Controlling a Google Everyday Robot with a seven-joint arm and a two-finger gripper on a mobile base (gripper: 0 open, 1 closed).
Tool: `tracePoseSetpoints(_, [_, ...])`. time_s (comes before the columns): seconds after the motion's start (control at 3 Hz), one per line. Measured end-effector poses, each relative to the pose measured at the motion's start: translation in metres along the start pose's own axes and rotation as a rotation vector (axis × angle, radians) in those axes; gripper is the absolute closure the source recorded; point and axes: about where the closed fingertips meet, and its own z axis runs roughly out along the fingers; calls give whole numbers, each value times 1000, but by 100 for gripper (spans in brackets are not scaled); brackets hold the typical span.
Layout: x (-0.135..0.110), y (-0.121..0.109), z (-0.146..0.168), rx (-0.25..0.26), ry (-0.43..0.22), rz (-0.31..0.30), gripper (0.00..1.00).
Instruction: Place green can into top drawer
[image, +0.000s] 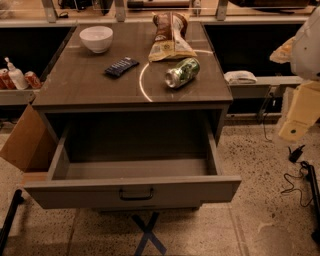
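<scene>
The green can (182, 72) lies on its side on the right part of the cabinet top (80, 85), its silver end facing front-left. The top drawer (75, 192) is pulled wide open below it, and nothing shows inside. Its dark bar handle (136, 194) sits at the centre of the front panel. My gripper (298, 116) hangs at the right edge of the view, beyond the cabinet's right side and higher than the top, well apart from the can.
On the top are a white bowl (96, 38), a chip bag (171, 35) just behind the can, and a dark packet (121, 66). Red cans (6, 79) and a white bottle (15, 75) stand on a left shelf. A cardboard box (25, 140) leans at left. Cables (295, 180) lie on the floor at right.
</scene>
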Motion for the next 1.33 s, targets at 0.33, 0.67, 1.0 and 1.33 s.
tracePoseSetpoints(0.33, [0,0,0,0,0,0,0])
tracePoseSetpoints(0.67, [-34,-15,26,-38,-55,-137,0])
tracePoseSetpoints(1.0, [-69,-25,57,-85,-109,-282,0])
tracePoseSetpoints(1.33, [-69,-27,58,-80,-112,-289,0])
